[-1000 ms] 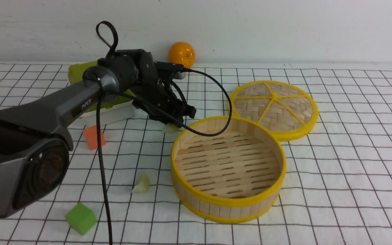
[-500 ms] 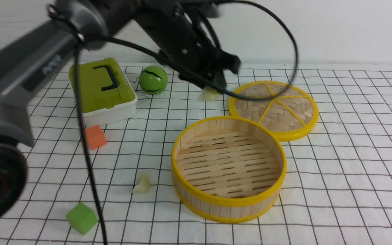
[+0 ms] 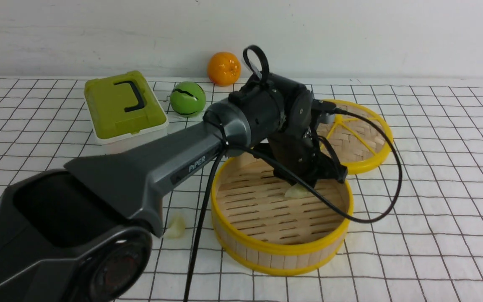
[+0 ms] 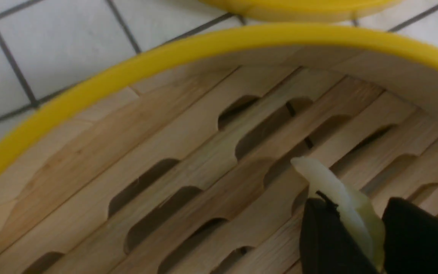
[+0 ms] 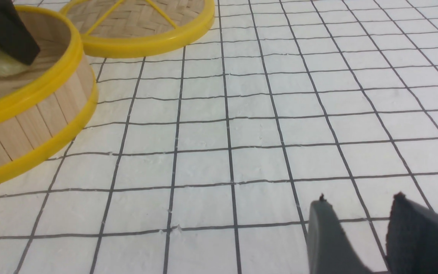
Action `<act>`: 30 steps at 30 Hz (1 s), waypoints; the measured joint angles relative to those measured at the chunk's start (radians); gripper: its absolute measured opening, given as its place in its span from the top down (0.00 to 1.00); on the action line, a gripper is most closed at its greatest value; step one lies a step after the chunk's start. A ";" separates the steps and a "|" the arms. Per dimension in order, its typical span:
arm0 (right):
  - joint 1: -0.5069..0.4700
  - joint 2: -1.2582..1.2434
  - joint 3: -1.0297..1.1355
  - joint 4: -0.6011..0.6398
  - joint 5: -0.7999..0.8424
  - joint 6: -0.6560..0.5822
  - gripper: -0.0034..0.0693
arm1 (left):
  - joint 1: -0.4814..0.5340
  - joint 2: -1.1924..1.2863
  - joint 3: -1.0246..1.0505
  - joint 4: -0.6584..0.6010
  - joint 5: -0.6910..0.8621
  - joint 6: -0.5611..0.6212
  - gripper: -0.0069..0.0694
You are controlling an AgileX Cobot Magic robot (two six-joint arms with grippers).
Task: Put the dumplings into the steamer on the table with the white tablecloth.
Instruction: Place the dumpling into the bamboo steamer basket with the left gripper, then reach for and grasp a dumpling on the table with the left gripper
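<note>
My left gripper [image 3: 304,186] is lowered inside the steamer [image 3: 281,251], shut on one pale dumpling [image 3: 295,192] held just above or on the slatted floor. In the left wrist view the dumpling [image 4: 340,198] sits between the black fingers of the gripper [image 4: 356,205], with the steamer rim [image 4: 127,68] beyond. The second dumpling [image 3: 176,226] lies on the white gridded tablecloth [image 3: 434,188], left of the steamer. My right gripper [image 5: 359,199] is open and empty, low over the cloth, right of the steamer [image 5: 32,99]; it is out of the front view.
The flat woven lid [image 3: 359,138] lies behind the steamer to the right. A green lidded box [image 3: 120,105], a green ball [image 3: 188,98] and an orange [image 3: 224,68] stand at the back. My left arm hides the front left of the table.
My left gripper carried the dumpling up from the cloth left of the steamer, over its back rim, then down into the steamer. The second dumpling has not moved.
</note>
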 joint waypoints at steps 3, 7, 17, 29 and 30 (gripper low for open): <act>0.000 0.000 0.000 0.000 0.000 0.000 0.62 | 0.000 0.004 -0.002 0.014 -0.001 -0.021 0.67; 0.000 0.000 0.000 0.000 0.000 0.000 0.62 | 0.000 0.006 -0.005 0.023 0.004 -0.044 0.55; 0.000 0.000 0.000 0.000 0.000 0.000 0.62 | 0.000 -0.200 0.003 0.106 0.161 -0.043 0.16; 0.000 0.000 0.000 0.000 0.000 0.000 0.62 | 0.001 -0.609 0.154 0.391 0.326 -0.071 0.25; 0.000 0.000 0.000 0.000 0.000 0.000 0.62 | 0.001 -0.656 0.217 0.391 0.326 -0.085 0.26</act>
